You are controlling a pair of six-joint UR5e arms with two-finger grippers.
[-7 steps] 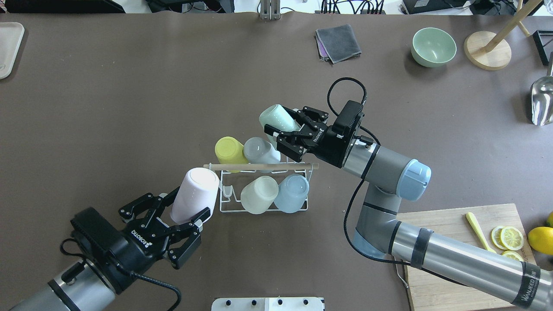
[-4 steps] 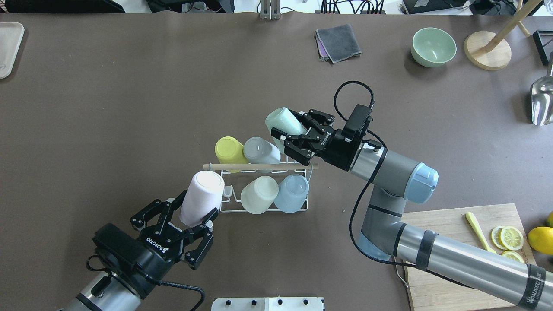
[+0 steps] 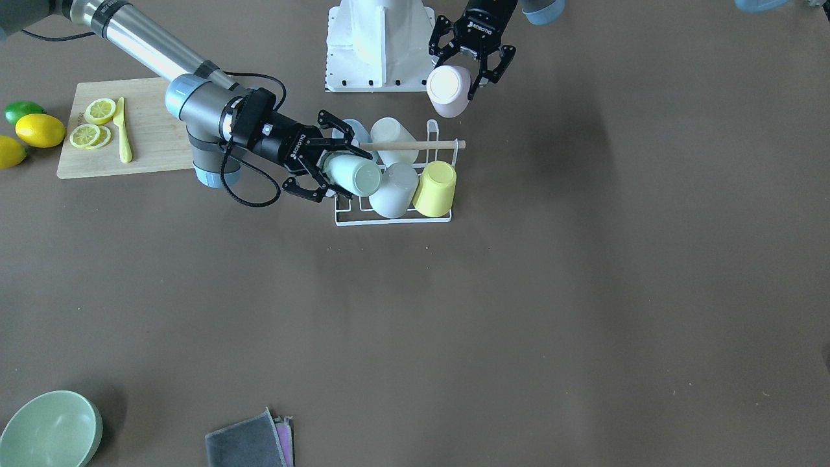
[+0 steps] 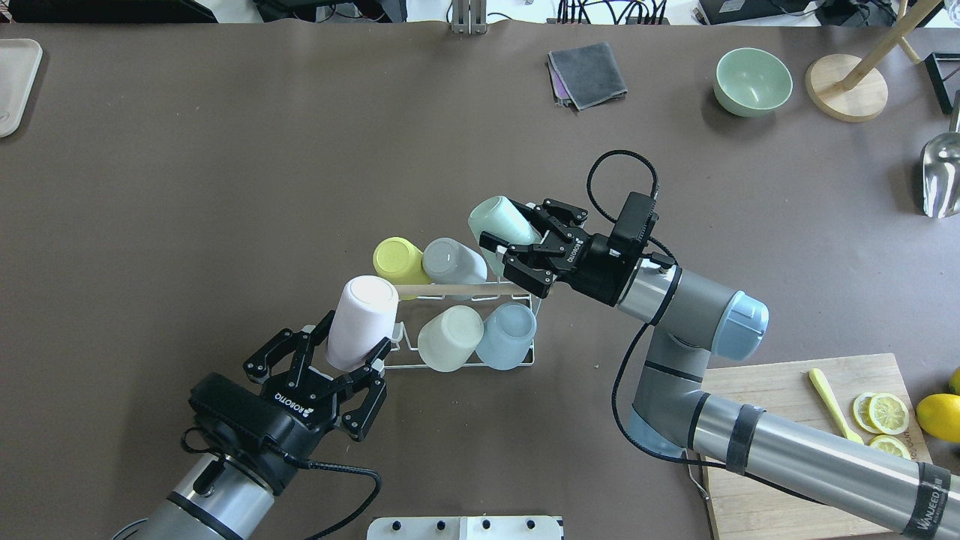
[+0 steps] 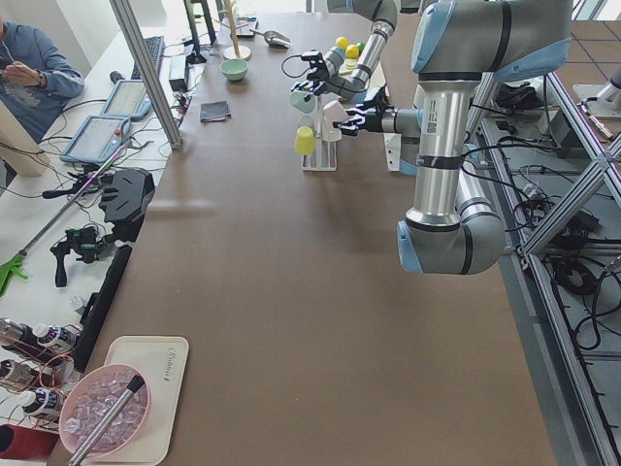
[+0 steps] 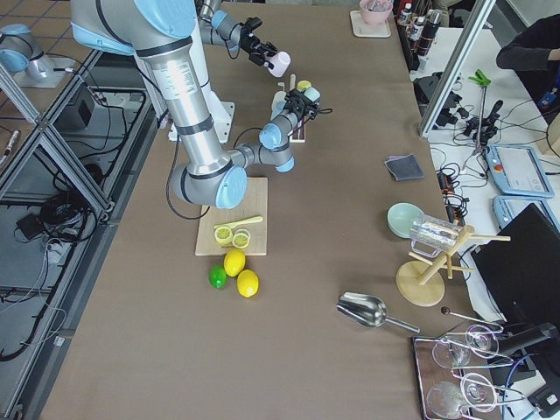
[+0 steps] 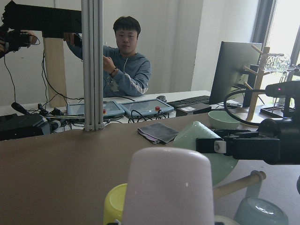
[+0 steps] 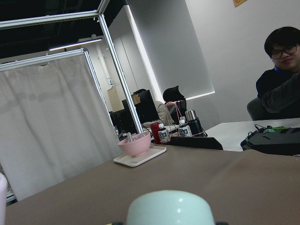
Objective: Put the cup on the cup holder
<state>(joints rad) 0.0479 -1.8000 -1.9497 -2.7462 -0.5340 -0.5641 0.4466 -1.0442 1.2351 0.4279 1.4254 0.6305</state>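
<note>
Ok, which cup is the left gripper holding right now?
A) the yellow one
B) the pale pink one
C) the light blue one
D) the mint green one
B: the left gripper is shut on the pale pink cup; the mint green cup is in the right gripper.

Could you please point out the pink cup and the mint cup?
pink cup [image 4: 357, 324]: overhead exterior view, on its side wall.
mint cup [image 4: 493, 217]: overhead exterior view, near its closed base.
</note>
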